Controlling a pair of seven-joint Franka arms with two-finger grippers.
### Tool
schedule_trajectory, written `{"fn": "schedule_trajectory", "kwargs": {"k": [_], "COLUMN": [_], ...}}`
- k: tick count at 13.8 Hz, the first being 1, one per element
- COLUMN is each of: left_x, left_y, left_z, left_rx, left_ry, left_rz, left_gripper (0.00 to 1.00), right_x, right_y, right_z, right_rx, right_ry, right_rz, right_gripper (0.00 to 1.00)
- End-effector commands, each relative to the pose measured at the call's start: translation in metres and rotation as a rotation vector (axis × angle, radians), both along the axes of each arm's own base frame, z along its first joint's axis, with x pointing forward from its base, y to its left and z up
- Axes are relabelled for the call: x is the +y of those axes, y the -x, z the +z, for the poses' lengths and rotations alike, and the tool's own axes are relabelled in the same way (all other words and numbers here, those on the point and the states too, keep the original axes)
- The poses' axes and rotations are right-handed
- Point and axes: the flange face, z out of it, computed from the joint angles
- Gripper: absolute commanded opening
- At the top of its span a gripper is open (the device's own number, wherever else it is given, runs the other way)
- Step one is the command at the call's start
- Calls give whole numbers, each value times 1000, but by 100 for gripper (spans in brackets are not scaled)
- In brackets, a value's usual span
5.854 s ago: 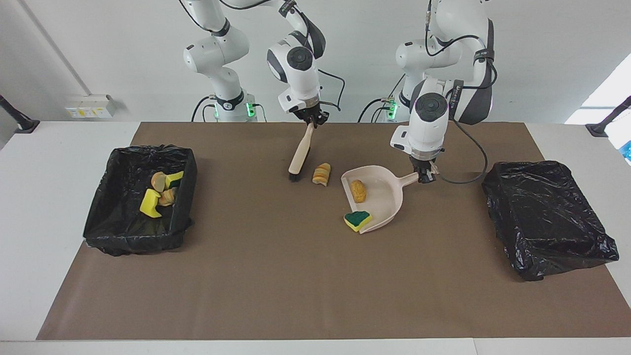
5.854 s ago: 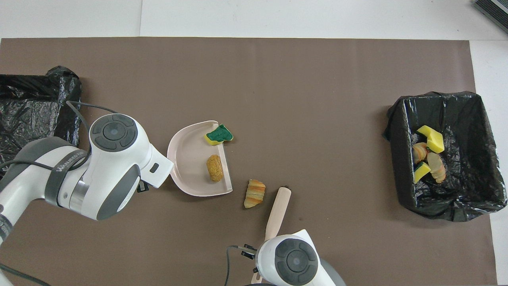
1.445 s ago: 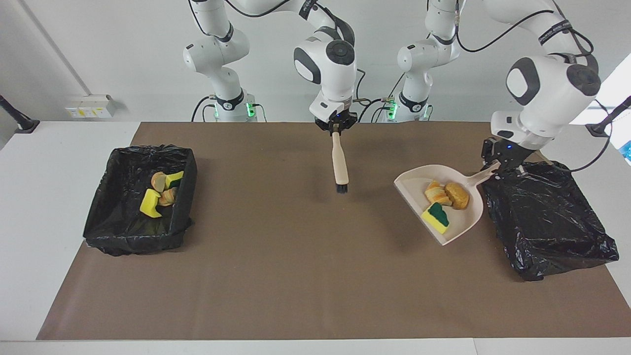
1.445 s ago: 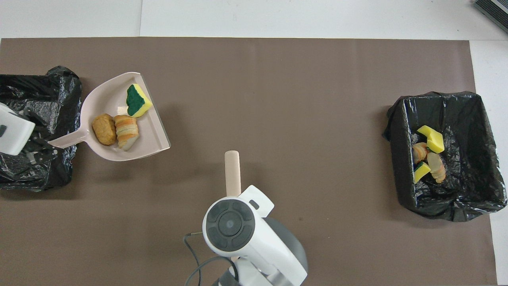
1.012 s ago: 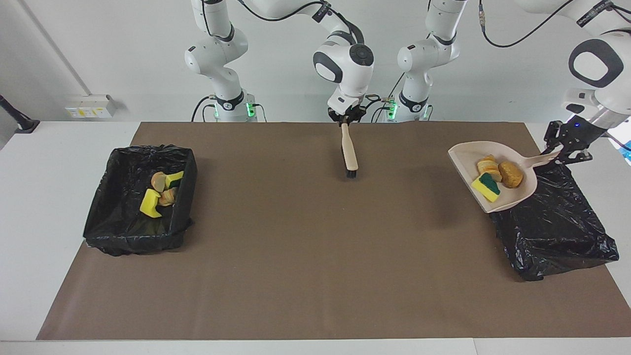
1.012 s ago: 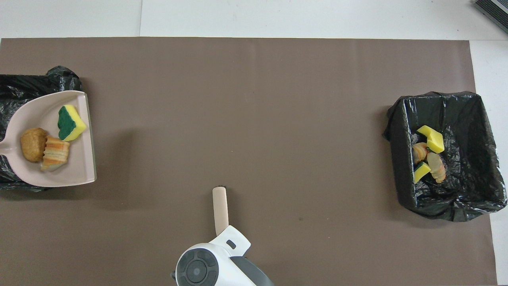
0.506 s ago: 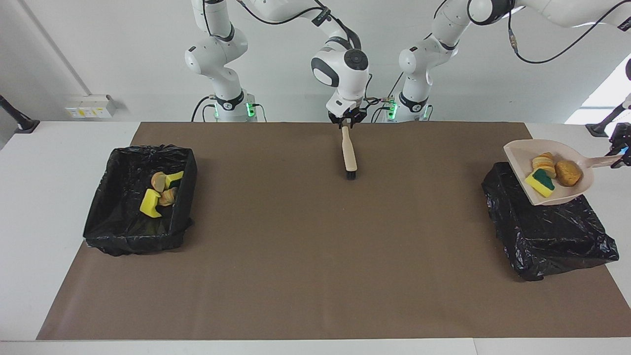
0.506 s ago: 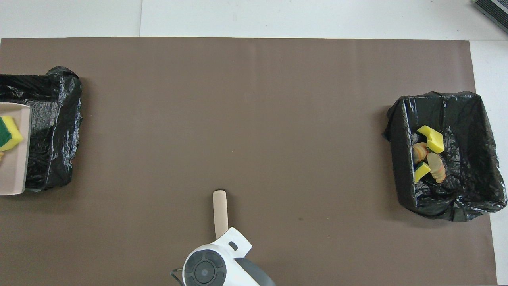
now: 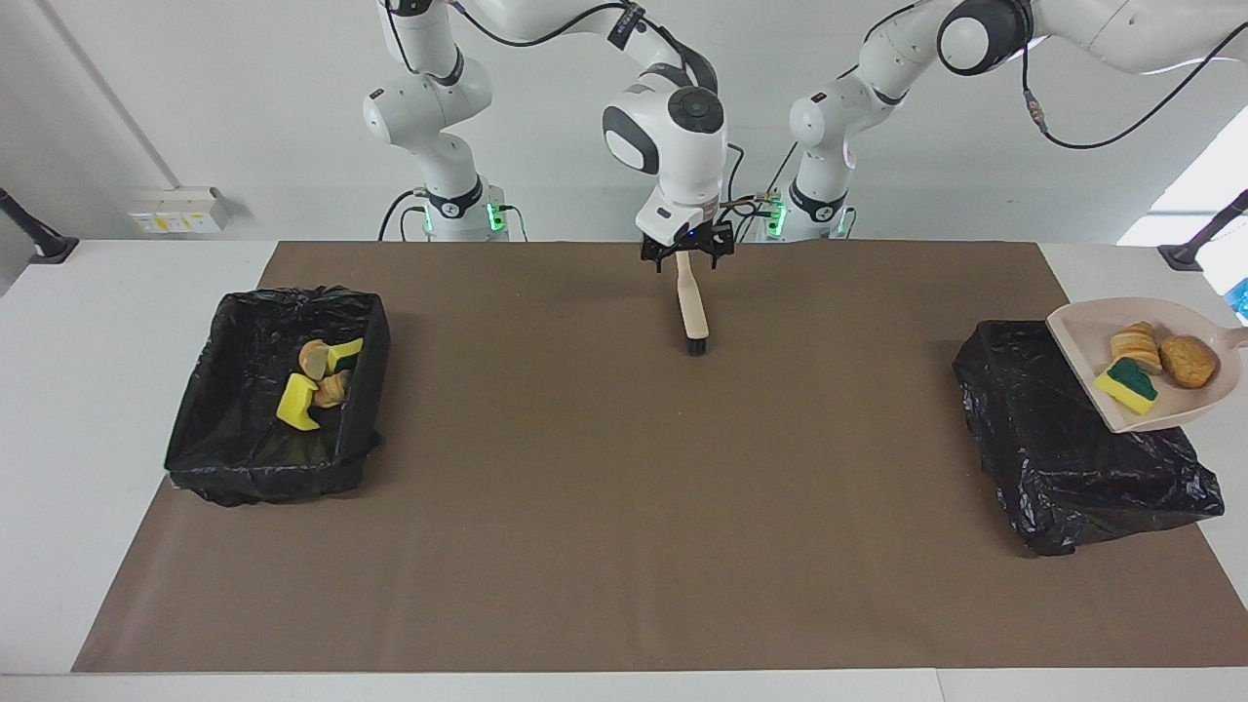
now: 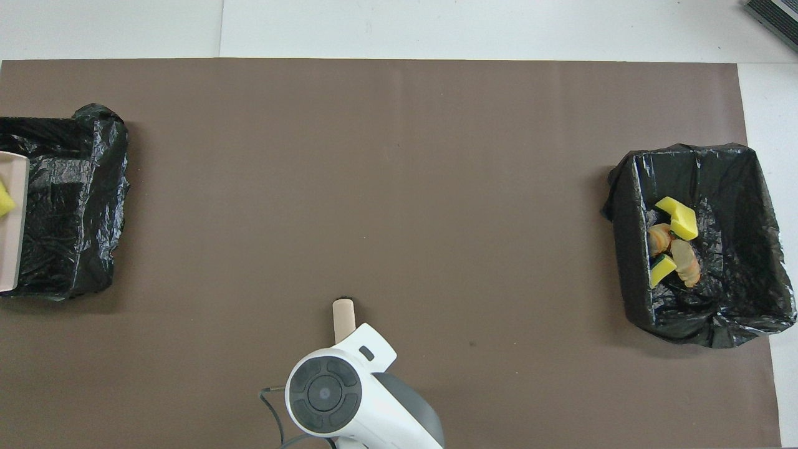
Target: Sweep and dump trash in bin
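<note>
**Desk:** Where's the trash, and how will it handle?

**Me:** Three scraps (image 9: 1134, 343) ride in the pan (image 9: 1077, 341), which hangs over the bin (image 9: 1063, 458) at the left arm's end of the table (image 9: 624, 546). One is a sponge piece (image 9: 1126, 383), two are bread-like lumps (image 9: 1188, 361). Four more lie in the other bin (image 9: 253, 439). I'd call them all light, the sponge soft and the lumps apt to roll. I wouldn't grip them, I'd tip the pan by its handle.

**Desk:** Grippers?

**Me:** The left gripper is out of shot. I take it as pressed together on the pan's handle, since the pan is up in the air. The right gripper (image 9: 687, 252) is spread either side of the brush (image 9: 693, 307), not pinching it.

**Desk:** Any labels?

**Me:** No writing I can read.
</note>
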Motion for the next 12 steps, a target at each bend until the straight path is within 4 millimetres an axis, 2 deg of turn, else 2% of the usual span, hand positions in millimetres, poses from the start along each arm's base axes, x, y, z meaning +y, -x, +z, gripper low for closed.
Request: {"fn": "schedule_trajectory", "kwargs": {"k": [1, 4, 6, 8, 10, 12], "left_x": [-13, -50, -51, -79, -95, -108], "left_y": [-14, -33, -32, -44, -49, -55], "left_z": [9, 18, 23, 30, 29, 32], "left_rx": [-10, 42, 77, 90, 94, 92], "left_ry": [-109, -286, -367, -442, -494, -546], "left_rz": [65, 42, 30, -23, -21, -36], "left_gripper": [0, 0, 0, 0, 0, 0], "right_x": [-55, -117, -157, -196, -237, -270], "right_y": [-39, -73, -95, -113, -126, -135], "right_z": [28, 56, 71, 79, 92, 96], "right_rx": [11, -16, -43, -61, -91, -96], "right_ry": [32, 55, 54, 49, 48, 46], "right_rz": [102, 148, 87, 8, -64, -67], "right_gripper": [100, 100, 100, 100, 100, 100]}}
